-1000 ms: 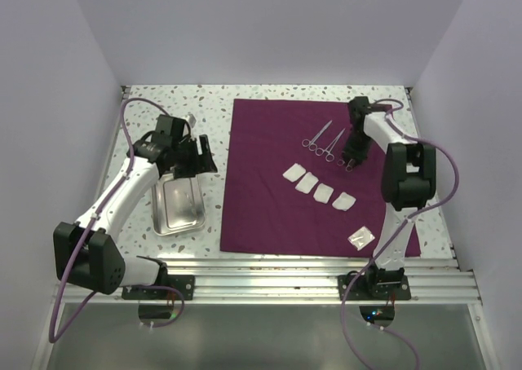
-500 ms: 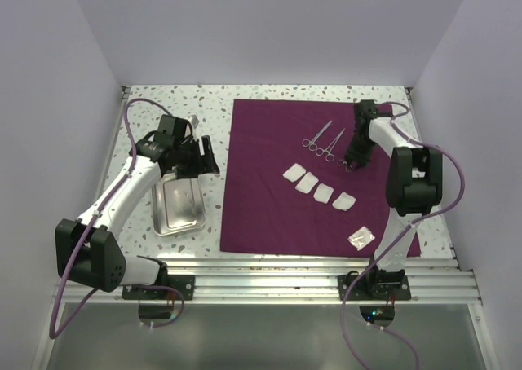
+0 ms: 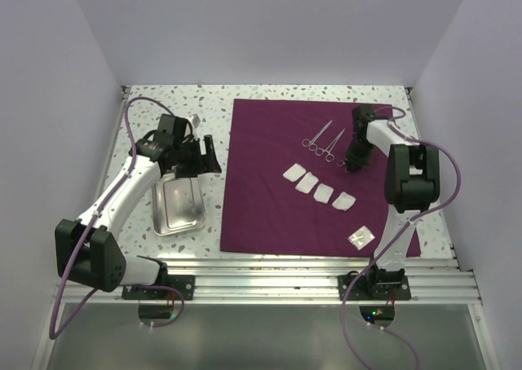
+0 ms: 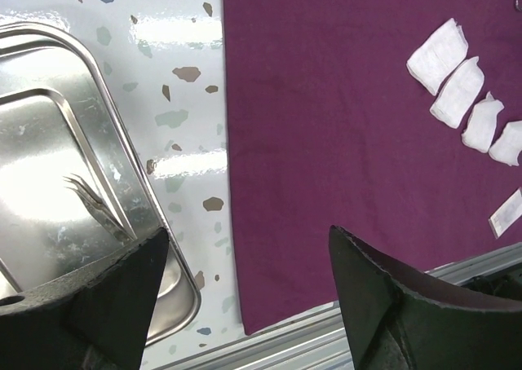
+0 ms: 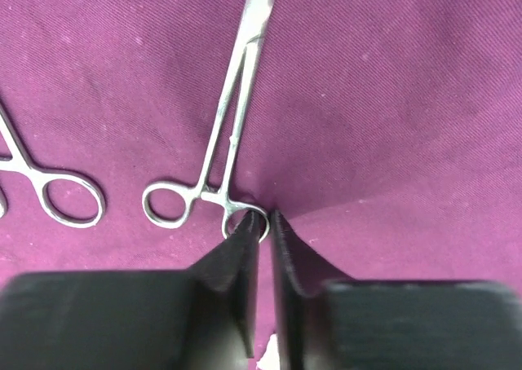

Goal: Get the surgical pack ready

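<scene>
At the bottom centre of the right wrist view, the right fingers (image 5: pixel 232 264) are almost together, pinching one ring of a forceps (image 5: pixel 232 134) lying on the maroon cloth (image 5: pixel 391 101). Better to lift straight up, so the cloth is not dragged. Left fingers (image 4: pixel 98 305) gape wide, empty, above the tray (image 4: pixel 140 162) rim.

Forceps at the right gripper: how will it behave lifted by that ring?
Probably stiff: the forceps is thin steel. Pinched at one ring by the right gripper, its long end would likely dip or pivot. Smooth metal may slip; the purple cloth could ruck if dragged.
</scene>
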Available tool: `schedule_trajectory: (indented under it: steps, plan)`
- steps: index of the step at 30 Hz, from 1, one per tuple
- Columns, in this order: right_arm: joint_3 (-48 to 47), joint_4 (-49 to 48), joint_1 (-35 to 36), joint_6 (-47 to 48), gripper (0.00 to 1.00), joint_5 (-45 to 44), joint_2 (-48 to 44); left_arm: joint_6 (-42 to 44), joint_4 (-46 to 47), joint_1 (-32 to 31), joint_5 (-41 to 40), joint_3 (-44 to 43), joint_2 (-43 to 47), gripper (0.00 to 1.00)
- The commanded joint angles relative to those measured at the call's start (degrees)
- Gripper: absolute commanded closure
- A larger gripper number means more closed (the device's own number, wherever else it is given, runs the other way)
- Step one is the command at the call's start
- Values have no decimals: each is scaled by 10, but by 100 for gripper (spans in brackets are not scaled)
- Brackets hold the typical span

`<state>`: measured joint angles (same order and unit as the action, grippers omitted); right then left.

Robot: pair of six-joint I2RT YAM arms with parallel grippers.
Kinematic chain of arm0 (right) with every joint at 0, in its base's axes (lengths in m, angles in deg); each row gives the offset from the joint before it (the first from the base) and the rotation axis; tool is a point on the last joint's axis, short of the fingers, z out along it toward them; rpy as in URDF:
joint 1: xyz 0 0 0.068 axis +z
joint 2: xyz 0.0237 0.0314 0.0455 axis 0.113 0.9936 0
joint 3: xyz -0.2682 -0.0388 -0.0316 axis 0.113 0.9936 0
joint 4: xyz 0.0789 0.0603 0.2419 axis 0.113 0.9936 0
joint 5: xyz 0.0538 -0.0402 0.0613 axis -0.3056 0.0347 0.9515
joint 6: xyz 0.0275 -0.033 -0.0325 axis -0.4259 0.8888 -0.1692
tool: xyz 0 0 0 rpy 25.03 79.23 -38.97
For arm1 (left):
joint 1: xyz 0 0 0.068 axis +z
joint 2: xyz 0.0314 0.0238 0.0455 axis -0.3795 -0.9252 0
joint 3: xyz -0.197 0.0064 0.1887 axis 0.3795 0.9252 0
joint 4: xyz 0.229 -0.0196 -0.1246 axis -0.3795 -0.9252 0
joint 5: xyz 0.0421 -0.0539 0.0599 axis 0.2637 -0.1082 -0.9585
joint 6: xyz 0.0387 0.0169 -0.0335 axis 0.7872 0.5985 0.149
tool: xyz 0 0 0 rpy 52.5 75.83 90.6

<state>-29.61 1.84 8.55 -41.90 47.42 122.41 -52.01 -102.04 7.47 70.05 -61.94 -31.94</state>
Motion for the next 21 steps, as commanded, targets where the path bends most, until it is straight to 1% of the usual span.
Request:
schedule_trajectory:
  steps: [1,2,3,7,9,11,14,18,21]
  plan:
    - [-2,6,-4,5,89,-12,28,18,10,-4,20,-24,9,16]
    - [-19,23,-4,7,96,-12,25,18,11,-4,22,-24,9,16]
    - [-29,31,-4,12,100,-13,21,18,12,-5,25,-24,8,16]
    - [-69,69,-4,27,100,-10,-6,17,30,-16,56,-31,0,16]
    - [-80,86,-4,30,100,6,-9,14,35,-38,58,-46,-8,16]
    - [-74,84,-4,34,100,42,-16,7,37,-62,58,-69,-26,14]
    - [-64,76,-4,34,100,80,-24,-11,61,-83,74,-84,-40,13]
    - [-58,82,-4,35,100,116,-36,-46,108,-90,105,-85,-57,12]
    - [-46,75,-4,33,100,156,-59,-79,151,-91,152,-67,-72,12]
